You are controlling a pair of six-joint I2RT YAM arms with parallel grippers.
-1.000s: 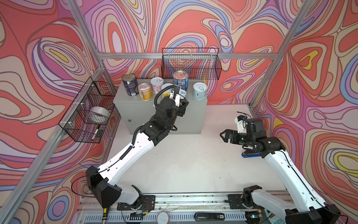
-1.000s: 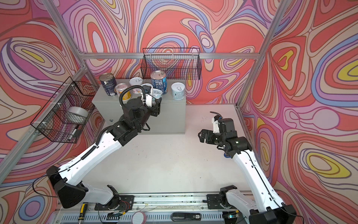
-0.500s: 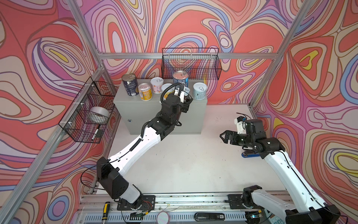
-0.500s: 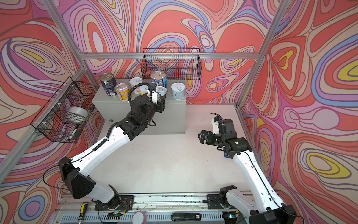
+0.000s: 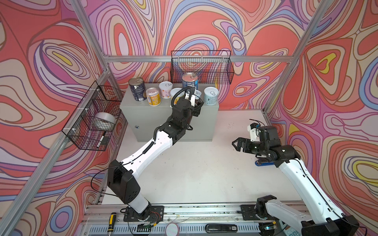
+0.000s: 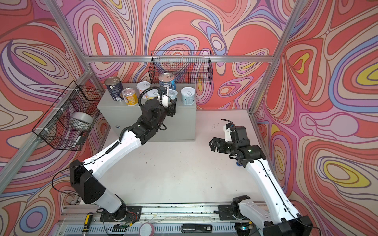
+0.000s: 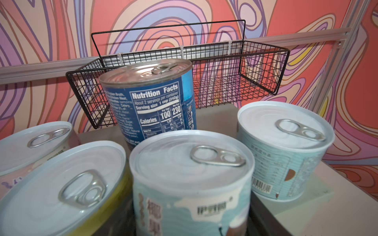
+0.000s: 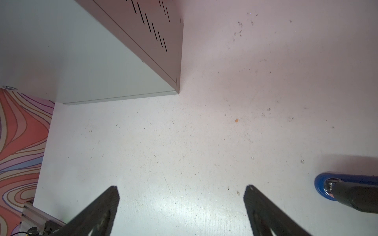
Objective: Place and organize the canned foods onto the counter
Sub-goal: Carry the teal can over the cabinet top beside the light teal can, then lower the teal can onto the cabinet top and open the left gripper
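Observation:
Several canned foods stand on the grey counter (image 5: 155, 116): a tall dark blue can (image 5: 137, 88) at the left, an orange-yellow can (image 5: 153, 96), a pink can (image 5: 165, 89), a yellow can (image 5: 176, 93) partly hidden by the arm's cable, a second tall blue can (image 5: 190, 80) at the back, and a pale-blue can (image 5: 211, 95) at the right. My left gripper (image 5: 196, 100) is shut on another pale-blue-and-white can (image 7: 192, 183) over the counter top, between the yellow can (image 7: 61, 194) and the right-hand pale-blue one (image 7: 284, 151). My right gripper (image 5: 237, 144) hangs open and empty over the white table.
A black wire basket (image 5: 201, 67) hangs on the back wall just above the cans. Another basket on the left wall holds a grey tape roll (image 5: 104, 120). A blue stapler-like object (image 5: 261, 163) lies under the right arm. A screwdriver (image 5: 111, 221) lies at the front rail.
The left arm has carried its can to the right and farther back over the counter top, in among the standing cans. The right arm has not moved.

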